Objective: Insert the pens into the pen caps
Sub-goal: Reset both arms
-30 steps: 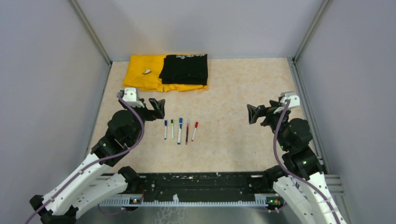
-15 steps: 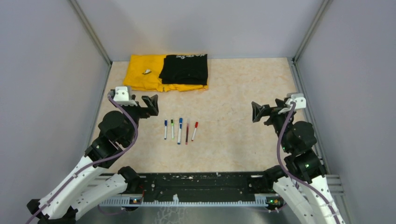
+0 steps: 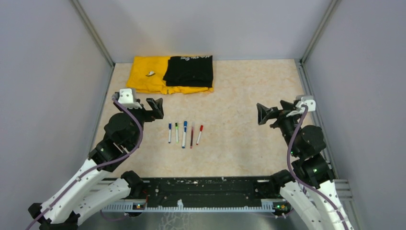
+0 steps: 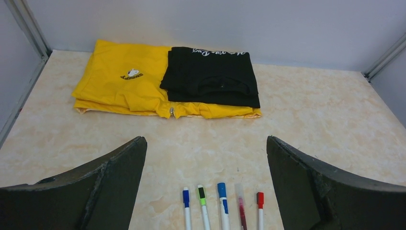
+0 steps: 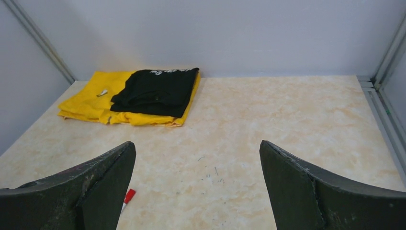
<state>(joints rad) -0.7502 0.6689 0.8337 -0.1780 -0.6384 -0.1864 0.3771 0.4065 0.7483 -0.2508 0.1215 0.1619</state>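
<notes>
top external: the slim, mostly white pens (image 3: 184,133) lie in a row on the near side of the folded yellow cloth (image 3: 147,79), long axes toward it. the left gripper (image 3: 160,109), spread wide and holding nothing, is closer than the right gripper (image 3: 260,114), likewise spread and bare.

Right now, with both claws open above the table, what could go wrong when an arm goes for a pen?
1. The five slim marker pens lie close side by side; the wide-open left claw could pinch two or knock neighbours askew.
2. They are round and lie flat on the smooth beige table, so a nudged pen may roll.
3. No loose cap shows; every pen seems capped already.
</notes>
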